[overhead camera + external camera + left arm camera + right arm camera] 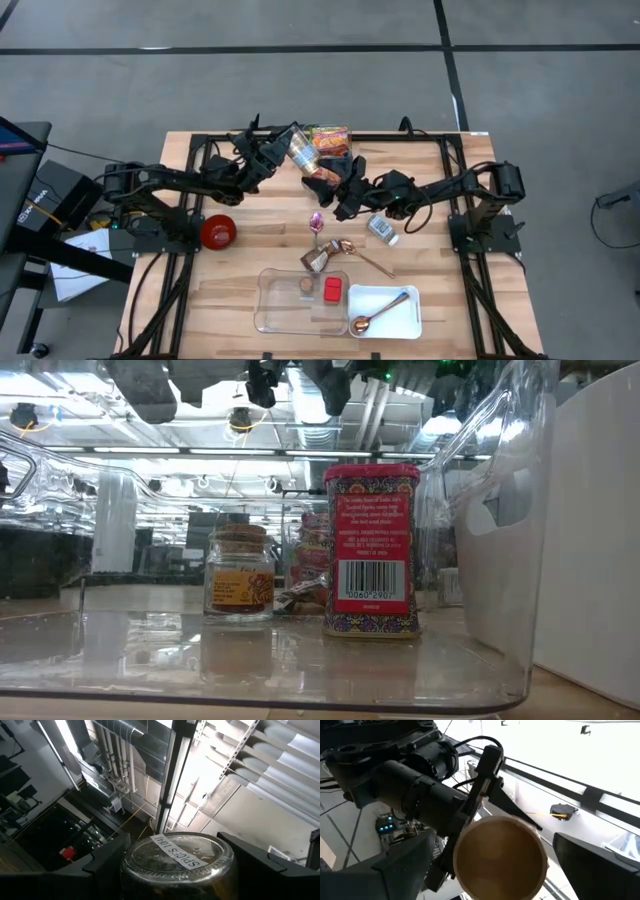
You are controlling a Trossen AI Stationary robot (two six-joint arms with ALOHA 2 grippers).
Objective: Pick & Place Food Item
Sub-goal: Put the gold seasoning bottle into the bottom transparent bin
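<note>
Two items — a small jar (306,285) and a red tin (332,289) — already stand in the clear bin (270,312); more remain. The left claw (292,143) grips a spice jar (302,152) held aloft. Just right of it, the right claw (335,178) is open at the same jar's brown end (497,854) — also aloft.

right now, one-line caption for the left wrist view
Left gripper fingers clamp a glass spice jar, lifted toward ceiling pipes.
</note>
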